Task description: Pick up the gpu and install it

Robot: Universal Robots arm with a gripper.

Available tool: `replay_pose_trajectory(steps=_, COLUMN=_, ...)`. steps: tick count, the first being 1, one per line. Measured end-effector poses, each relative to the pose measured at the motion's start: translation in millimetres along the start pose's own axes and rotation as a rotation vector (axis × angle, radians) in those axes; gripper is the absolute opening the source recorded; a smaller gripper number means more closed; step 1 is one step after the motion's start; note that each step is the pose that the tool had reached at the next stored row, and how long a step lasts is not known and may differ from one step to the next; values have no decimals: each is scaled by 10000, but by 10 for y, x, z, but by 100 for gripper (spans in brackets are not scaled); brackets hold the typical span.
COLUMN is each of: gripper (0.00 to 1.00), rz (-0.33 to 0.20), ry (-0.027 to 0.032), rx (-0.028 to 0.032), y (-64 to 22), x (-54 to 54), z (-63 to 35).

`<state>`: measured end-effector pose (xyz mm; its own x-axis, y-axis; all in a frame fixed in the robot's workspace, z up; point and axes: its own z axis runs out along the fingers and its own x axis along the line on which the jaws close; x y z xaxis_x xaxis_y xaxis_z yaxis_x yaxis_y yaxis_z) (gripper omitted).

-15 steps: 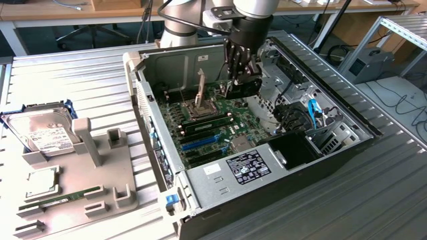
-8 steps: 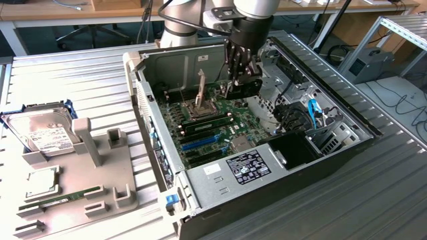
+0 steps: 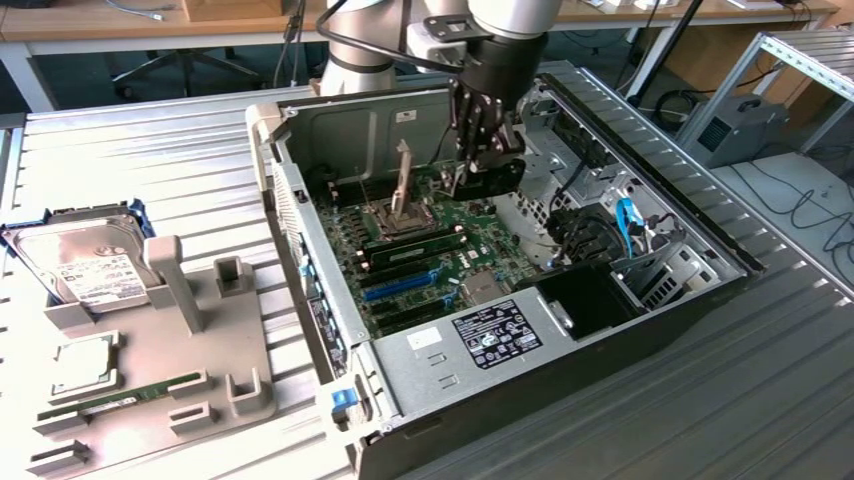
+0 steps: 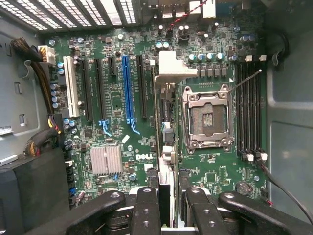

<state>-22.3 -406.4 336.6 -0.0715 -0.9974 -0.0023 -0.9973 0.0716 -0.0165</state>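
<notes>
The open computer case (image 3: 320, 300) lies on its side with the green motherboard (image 4: 117, 105) facing up. My gripper (image 3: 483, 150) reaches down into it and is shut on the gpu (image 3: 489, 178), a dark card held on edge above the board. In the wrist view the gpu (image 4: 165, 127) appears edge-on between my fingers (image 4: 146, 210), with its silvery bracket (image 4: 172, 66) at the far end. It hangs between the row of expansion slots, including a blue slot (image 4: 128, 88), and the CPU socket (image 4: 206, 116).
A grey fixture (image 3: 174, 330) at the exterior view's left holds a hard drive in a blue frame (image 3: 83, 265), a CPU chip (image 3: 83, 365) and a green memory stick (image 3: 114, 402). Drive bays and cables (image 3: 621, 230) crowd the case's right side. The socket lever (image 3: 402, 180) stands up.
</notes>
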Motion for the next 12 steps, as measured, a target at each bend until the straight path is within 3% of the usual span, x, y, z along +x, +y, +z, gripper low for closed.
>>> replay_pose_trajectory(steps=12, gripper=26, rz=0, ry=0, rx=0, y=-2, x=32, z=3)
